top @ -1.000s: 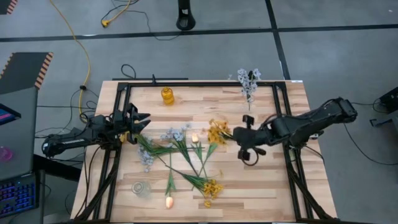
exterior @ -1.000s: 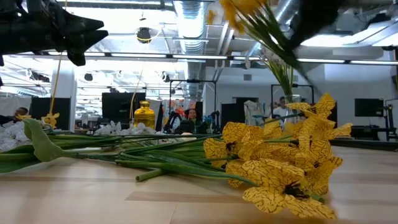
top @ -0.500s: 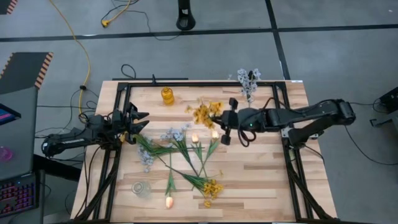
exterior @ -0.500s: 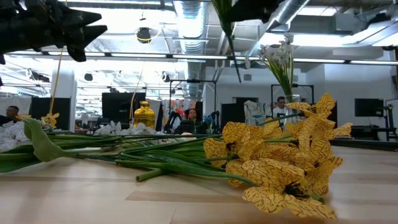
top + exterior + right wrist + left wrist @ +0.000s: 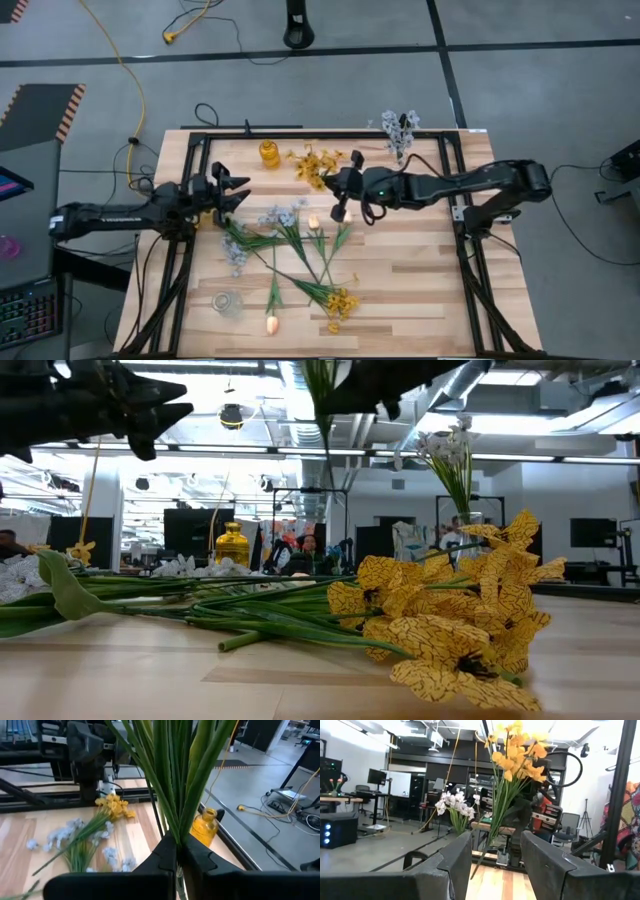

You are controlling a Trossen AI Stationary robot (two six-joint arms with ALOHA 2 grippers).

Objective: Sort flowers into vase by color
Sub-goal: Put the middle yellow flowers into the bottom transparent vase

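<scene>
My right gripper (image 5: 340,183) is shut on a bunch of yellow flowers (image 5: 313,163), held in the air just right of the yellow vase (image 5: 269,152) at the table's far side. The bunch also shows in the left wrist view as yellow flowers (image 5: 516,755) on green stems. My left gripper (image 5: 240,193) hangs open over the table's left part, its fingers pointing toward the bunch with nothing between them. Blue-white flowers (image 5: 280,216), peach buds (image 5: 313,222) and another yellow sprig (image 5: 340,300) lie flat mid-table. A clear vase (image 5: 227,303) stands near left. My right gripper pinches the bunch's green stems (image 5: 175,832) between its two fingers, with several stems together. The fingers come about level from the table's right and lie across the stems. The bunch is lifted clear and roughly upright, blossoms above, and its stem ends (image 5: 322,420) hang below the gripper.
A spray of blue-white flowers (image 5: 400,130) stands in a vase at the far right. A black frame (image 5: 195,150) runs along the table's edges. The lying flowers fill the middle, and bare wood (image 5: 420,280) shows at the near right.
My right gripper has carried the yellow bunch toward the table's left and far edge, from right of centre to beside the yellow vase. It has tipped up from pointing down to about level. My left arm has stretched a little toward the table's middle.
</scene>
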